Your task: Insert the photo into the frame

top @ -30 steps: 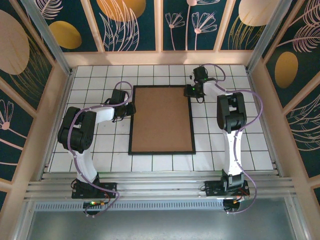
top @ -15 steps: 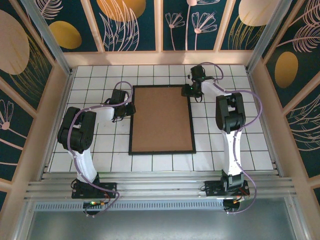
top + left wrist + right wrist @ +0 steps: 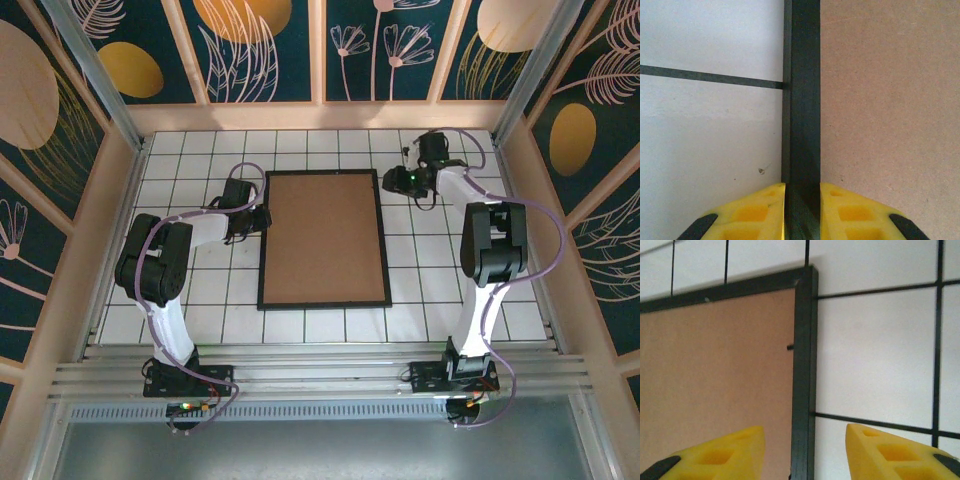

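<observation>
Left gripper point(image 3: 802, 200) clamps left rail of frame point(image 3: 802, 100). Right gripper point(image 3: 805, 436) gapes astride right rail near far corner, touching nothing. Frame flat mid-table point(image 3: 450, 290), board point(image 3: 322, 238) up. Likely stiff, light; grip rails.

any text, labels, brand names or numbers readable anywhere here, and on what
None readable. The frame, the brown backing board, the tiled table and the patterned walls carry no words, numbers or labels; the walls show only plant and circle drawings.
</observation>
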